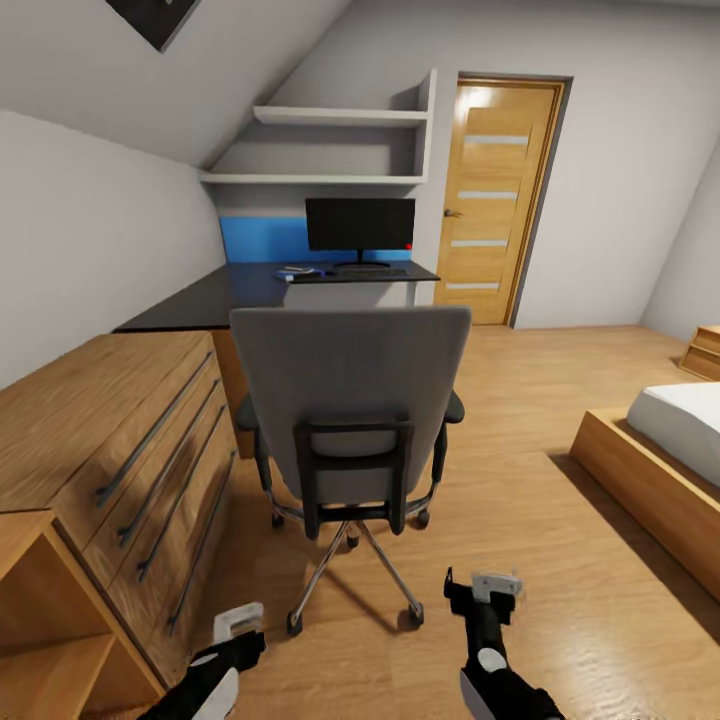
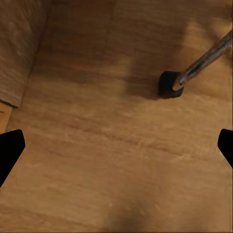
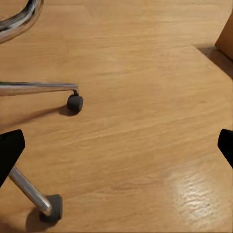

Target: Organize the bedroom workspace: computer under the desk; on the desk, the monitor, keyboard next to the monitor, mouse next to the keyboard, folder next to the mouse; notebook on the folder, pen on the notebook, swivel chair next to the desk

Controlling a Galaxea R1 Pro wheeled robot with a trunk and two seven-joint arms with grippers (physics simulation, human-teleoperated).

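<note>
L fingers spread wide, nothing between, over bare wood floor; chair caster ahead. R fingers likewise apart, empty; two casters nearby. Swivel chair just ahead, back facing robot, seat hidden so folder not visible. Drawer unit close on L, bed well apart on R, open floor between. Monitor, keyboard on counter beyond. No legible writing.
</note>
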